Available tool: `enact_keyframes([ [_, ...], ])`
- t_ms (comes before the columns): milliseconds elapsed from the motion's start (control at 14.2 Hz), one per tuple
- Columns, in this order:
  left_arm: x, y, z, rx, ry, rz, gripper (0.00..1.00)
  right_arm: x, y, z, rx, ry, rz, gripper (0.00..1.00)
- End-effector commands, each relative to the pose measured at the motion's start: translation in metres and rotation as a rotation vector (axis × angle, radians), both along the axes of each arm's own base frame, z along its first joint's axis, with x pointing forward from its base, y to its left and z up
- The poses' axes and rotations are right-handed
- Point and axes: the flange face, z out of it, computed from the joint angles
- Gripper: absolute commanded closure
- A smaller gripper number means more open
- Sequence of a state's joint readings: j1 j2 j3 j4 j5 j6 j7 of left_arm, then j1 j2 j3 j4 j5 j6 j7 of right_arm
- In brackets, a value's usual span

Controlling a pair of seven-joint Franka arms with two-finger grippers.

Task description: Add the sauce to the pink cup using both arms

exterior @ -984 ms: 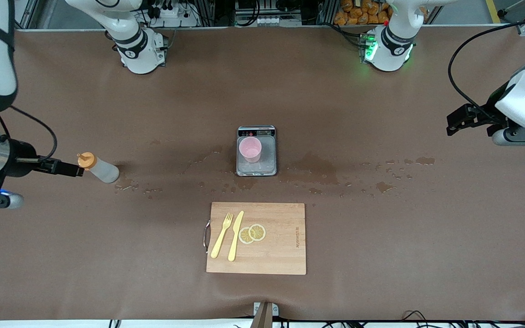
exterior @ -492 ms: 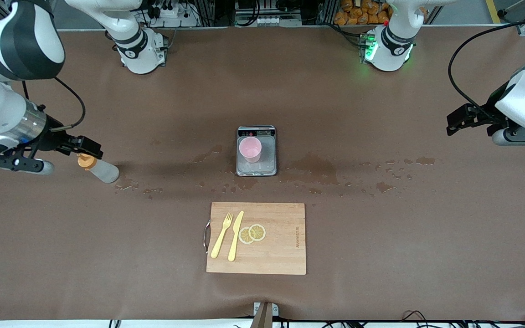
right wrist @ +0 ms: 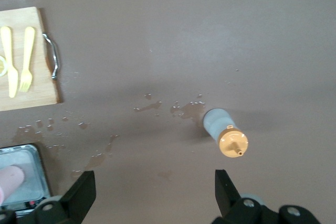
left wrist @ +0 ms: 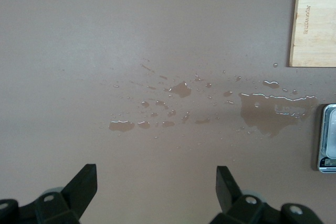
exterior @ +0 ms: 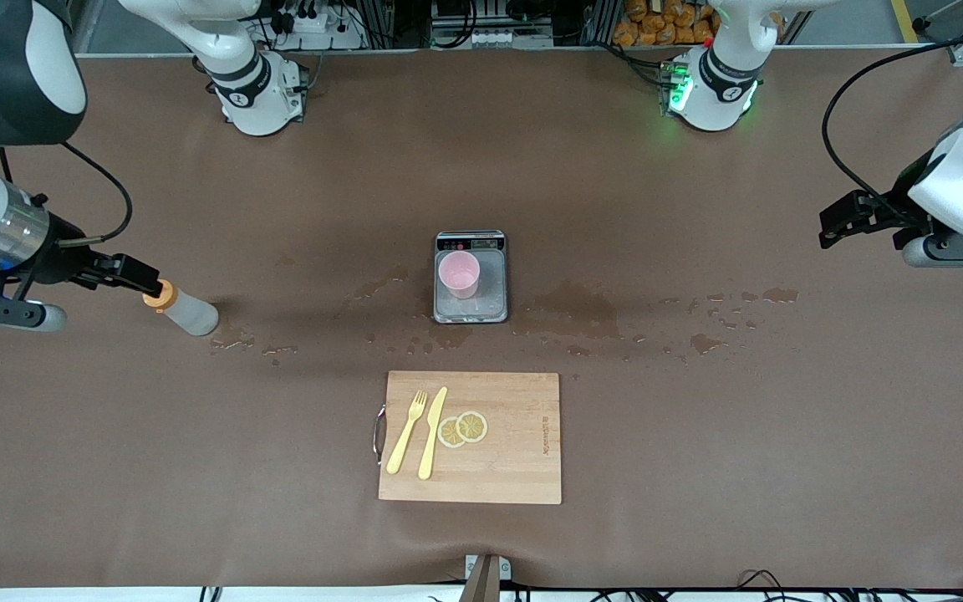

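Sauce (exterior: 183,310) stands at the right arm's end of the table, right gripper (exterior: 137,277) high above its orange cap, fingers (right wrist: 79,195) spread wide. Only the right wrist view shows the nozzle tip. Pink cup (exterior: 459,274) sits on the scale (exterior: 471,311). Left gripper (exterior: 838,224) waits, fingers (left wrist: 84,184) spread. Board (exterior: 523,468) writing is too small to read.

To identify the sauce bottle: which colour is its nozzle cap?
Orange. The sauce bottle's nozzle cap shows best in the right wrist view.
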State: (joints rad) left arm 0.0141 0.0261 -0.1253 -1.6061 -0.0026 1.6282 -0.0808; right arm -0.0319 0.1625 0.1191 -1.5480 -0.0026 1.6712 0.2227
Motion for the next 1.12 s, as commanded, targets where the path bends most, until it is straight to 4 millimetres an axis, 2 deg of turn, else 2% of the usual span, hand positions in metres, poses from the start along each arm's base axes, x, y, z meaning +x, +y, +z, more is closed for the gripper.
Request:
enact_keyframes([
  [0,-0.002,0.001,0.003,0.008,0.004,0.010,0.00,0.001,0.014,0.015,-0.037,0.003,0.040,0.00],
  [141,-0.002,0.001,0.003,0.008,0.004,0.010,0.00,-0.004,0.024,0.030,-0.032,0.017,0.055,0.00],
  [422,-0.002,0.001,0.003,0.008,0.004,0.010,0.00,-0.003,0.021,0.033,-0.025,0.002,0.058,0.00],
  [562,-0.002,0.001,0.003,0.008,0.006,0.010,0.00,-0.005,0.017,0.027,-0.026,-0.001,0.051,0.00],
  [843,-0.002,0.001,0.003,0.008,0.006,0.010,0.00,-0.023,0.020,0.019,-0.029,-0.050,0.057,0.00],
  [1054,-0.002,0.001,0.003,0.008,0.006,0.010,0.00,-0.023,0.017,0.019,-0.030,-0.048,0.052,0.00],
])
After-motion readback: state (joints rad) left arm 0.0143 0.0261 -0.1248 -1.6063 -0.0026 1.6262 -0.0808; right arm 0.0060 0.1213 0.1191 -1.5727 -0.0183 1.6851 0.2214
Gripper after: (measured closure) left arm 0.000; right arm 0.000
